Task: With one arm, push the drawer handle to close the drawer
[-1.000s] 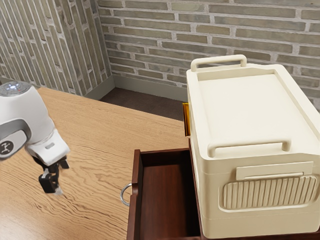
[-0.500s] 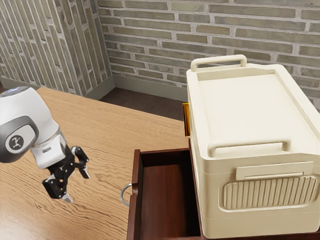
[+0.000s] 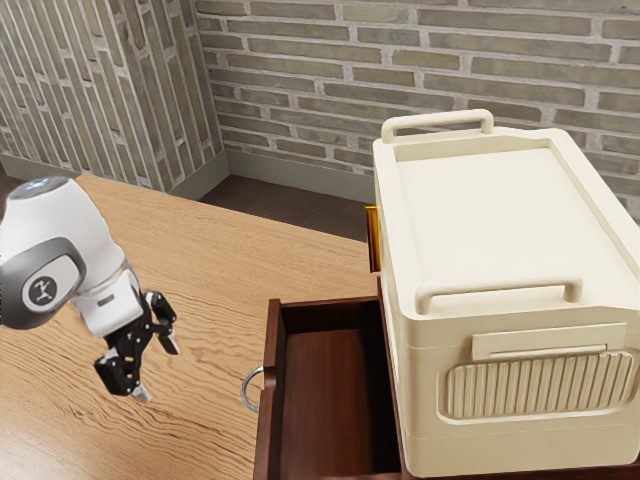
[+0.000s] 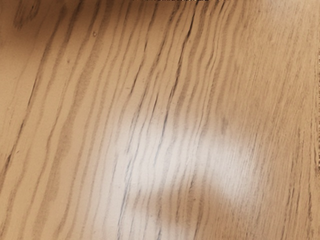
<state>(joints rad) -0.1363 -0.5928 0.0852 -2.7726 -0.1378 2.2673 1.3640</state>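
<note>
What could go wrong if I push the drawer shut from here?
The hand stands open, so its spread fingertips may straddle or slip off the thin ring handle. With the drawer pulled out, an off-centre push could jam it. A hard shove might shift the cream box.

pale wood table (image 3: pixel 210 250) with dark streaked grain, bearing a dark brown drawer unit (image 3: pixel 330 395), its drawer open.

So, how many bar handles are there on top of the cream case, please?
2. The near handle is above the ribbed panel; the far handle is at the end toward the brick wall.
</note>
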